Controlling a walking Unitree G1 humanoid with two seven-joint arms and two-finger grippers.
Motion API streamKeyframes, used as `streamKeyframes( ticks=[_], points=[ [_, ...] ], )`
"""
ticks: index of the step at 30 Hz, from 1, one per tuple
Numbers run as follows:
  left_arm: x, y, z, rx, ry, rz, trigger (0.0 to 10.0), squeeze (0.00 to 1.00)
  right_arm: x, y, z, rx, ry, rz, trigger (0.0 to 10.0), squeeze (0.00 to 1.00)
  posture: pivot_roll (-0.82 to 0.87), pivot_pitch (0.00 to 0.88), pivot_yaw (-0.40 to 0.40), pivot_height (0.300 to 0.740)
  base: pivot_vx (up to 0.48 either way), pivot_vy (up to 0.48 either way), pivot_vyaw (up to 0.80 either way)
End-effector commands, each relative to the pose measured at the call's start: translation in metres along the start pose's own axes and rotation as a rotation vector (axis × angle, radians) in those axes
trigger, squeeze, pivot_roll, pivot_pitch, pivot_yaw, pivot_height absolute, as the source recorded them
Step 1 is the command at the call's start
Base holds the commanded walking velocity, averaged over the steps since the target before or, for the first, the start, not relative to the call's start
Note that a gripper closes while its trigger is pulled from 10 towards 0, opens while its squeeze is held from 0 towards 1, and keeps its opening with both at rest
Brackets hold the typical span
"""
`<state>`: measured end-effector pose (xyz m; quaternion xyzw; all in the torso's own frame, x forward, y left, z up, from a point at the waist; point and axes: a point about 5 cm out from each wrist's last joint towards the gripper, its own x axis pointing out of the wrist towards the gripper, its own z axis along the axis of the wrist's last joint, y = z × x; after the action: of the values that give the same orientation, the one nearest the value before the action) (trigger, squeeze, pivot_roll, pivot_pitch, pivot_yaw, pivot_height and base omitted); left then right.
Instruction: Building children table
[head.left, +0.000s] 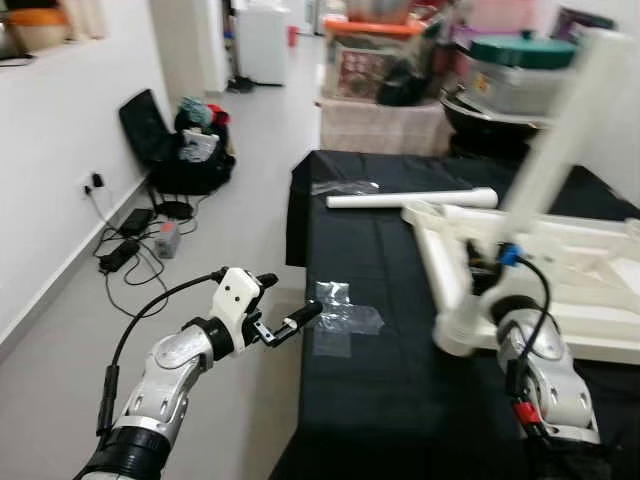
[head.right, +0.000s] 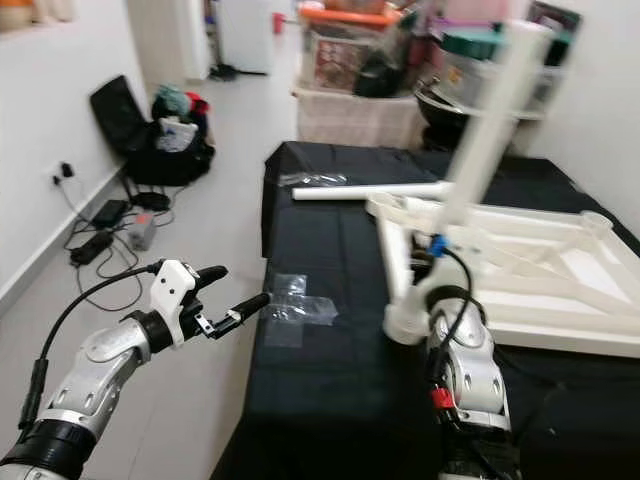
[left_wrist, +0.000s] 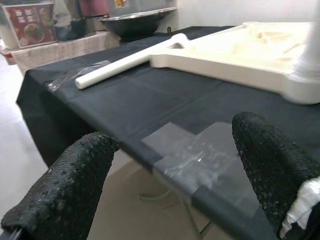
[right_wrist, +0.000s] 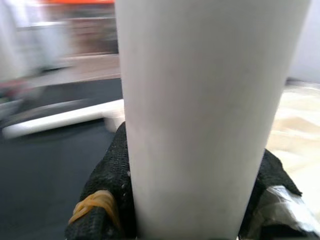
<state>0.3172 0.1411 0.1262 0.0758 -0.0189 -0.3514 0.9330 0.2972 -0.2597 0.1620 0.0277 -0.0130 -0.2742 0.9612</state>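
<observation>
An upside-down white children's table top (head.left: 585, 295) lies on a table covered in black cloth (head.left: 400, 400). My right gripper (right_wrist: 195, 200) is shut on a white table leg (head.left: 560, 140), which stands tilted over the top's near left corner socket (head.left: 455, 335). The leg's motion is blurred. A second white leg (head.left: 410, 199) lies loose on the cloth beyond the top. My left gripper (head.left: 290, 298) hovers open at the cloth's left edge, beside a piece of clear plastic wrap (head.left: 345, 315), with nothing between its fingers (left_wrist: 70, 185).
More clear plastic (head.left: 345, 187) lies by the loose leg. A black bag (head.left: 180, 150) with cables and power adaptors (head.left: 130, 240) sits on the floor by the left wall. Boxes (head.left: 375, 70) and a wok (head.left: 490, 110) crowd the space behind the table.
</observation>
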Motion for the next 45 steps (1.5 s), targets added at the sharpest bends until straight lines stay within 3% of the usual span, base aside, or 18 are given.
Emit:
streamKeyframes(
  ticks=[1,5,6,7,8,11,13,14,16,17,24,26,30,35,42,43,44,45],
  points=[
    [-0.007,0.001,-0.007,0.005,0.028,0.002,10.0,0.00,-0.023,-0.031,-0.040,-0.053,0.176,-0.264,0.0,0.00,0.00,0.000,-0.068,0.740,0.000,0.000,0.00],
    [-0.009,0.001,-0.009,0.004,0.038,0.004,10.0,0.00,-0.031,-0.024,-0.037,-0.054,0.159,-0.256,0.0,0.00,0.00,0.000,-0.069,0.740,0.000,0.000,0.00],
    [-0.007,-0.002,-0.009,-0.003,0.030,-0.002,10.0,0.00,-0.037,-0.002,-0.036,-0.029,0.182,-0.171,9.3,0.00,-0.02,0.000,-0.068,0.740,0.000,0.000,0.00],
    [-0.007,-0.002,-0.009,-0.003,0.030,-0.002,10.0,0.00,-0.037,-0.002,-0.036,-0.029,0.182,-0.171,9.3,0.00,-0.02,0.000,-0.068,0.740,0.000,0.000,0.00],
    [-0.004,-0.004,-0.008,-0.006,0.025,-0.005,10.0,0.00,-0.037,0.014,-0.033,-0.017,0.183,-0.074,10.0,0.00,-0.02,0.000,-0.067,0.740,0.000,0.000,0.00],
    [-0.002,-0.006,-0.007,-0.009,0.021,-0.008,10.0,0.00,-0.037,0.030,-0.030,-0.008,0.179,0.026,10.0,0.00,-0.02,0.000,-0.067,0.740,0.000,0.000,0.00],
    [0.001,-0.009,-0.004,-0.012,0.006,-0.021,10.0,0.00,-0.031,0.032,-0.012,-0.027,0.022,0.066,10.0,0.00,0.00,0.000,-0.085,0.740,0.000,0.000,0.00],
    [-0.001,-0.006,-0.004,-0.013,0.008,-0.011,10.0,0.00,-0.028,0.032,-0.008,-0.026,0.005,0.063,10.0,0.61,0.00,0.000,-0.084,0.740,0.000,0.000,0.00],
    [-0.005,-0.002,-0.006,-0.012,0.016,0.004,10.0,0.00,-0.023,0.031,-0.005,-0.021,0.015,0.049,10.0,0.55,0.00,0.000,-0.081,0.740,0.000,0.000,0.00],
    [-0.006,-0.001,-0.007,-0.012,0.018,0.007,10.0,0.00,-0.021,0.031,-0.004,-0.020,0.018,0.045,10.0,0.00,0.00,0.000,-0.081,0.740,0.000,0.000,0.00],
    [-0.010,0.000,-0.009,-0.005,0.030,0.005,10.0,0.00,-0.013,0.026,0.004,-0.033,0.026,0.078,10.0,0.00,-0.01,0.000,-0.079,0.740,0.000,0.000,0.00],
    [-0.008,-0.001,-0.009,0.001,0.030,0.005,10.0,0.00,-0.001,0.027,0.023,0.021,-0.023,0.340,10.0,0.00,-0.01,0.000,-0.081,0.740,0.000,0.000,0.00],
    [-0.006,0.000,-0.008,0.006,0.028,0.006,10.0,0.00,0.008,0.029,0.042,0.040,-0.060,0.570,10.0,0.00,-0.01,0.000,-0.082,0.740,0.000,0.000,0.00],
    [-0.008,-0.004,-0.008,0.003,0.023,0.009,10.0,0.00,-0.007,0.041,0.047,0.113,-0.022,0.889,10.0,0.00,0.01,0.000,-0.097,0.740,0.000,0.000,0.00],
    [-0.009,-0.001,-0.010,0.011,0.036,0.007,10.0,0.00,-0.020,0.053,0.038,0.102,0.001,1.019,10.0,0.00,0.01,0.000,-0.092,0.740,0.000,0.000,0.00],
    [-0.006,0.001,-0.007,0.013,0.030,0.011,10.0,0.00,-0.023,0.054,0.032,0.102,0.016,1.037,7.2,0.00,0.00,0.000,-0.087,0.740,0.000,0.000,0.00],
    [-0.005,0.001,-0.007,0.013,0.027,0.010,10.0,0.00,-0.024,0.053,0.030,0.102,0.021,1.047,0.4,0.00,0.00,0.000,-0.087,0.740,0.000,0.000,0.00],
    [-0.005,0.001,-0.007,0.013,0.027,0.010,10.0,0.00,-0.024,0.053,0.030,0.102,0.021,1.047,0.4,0.00,0.00,0.000,-0.087,0.740,0.000,0.000,0.00]
  ],
)
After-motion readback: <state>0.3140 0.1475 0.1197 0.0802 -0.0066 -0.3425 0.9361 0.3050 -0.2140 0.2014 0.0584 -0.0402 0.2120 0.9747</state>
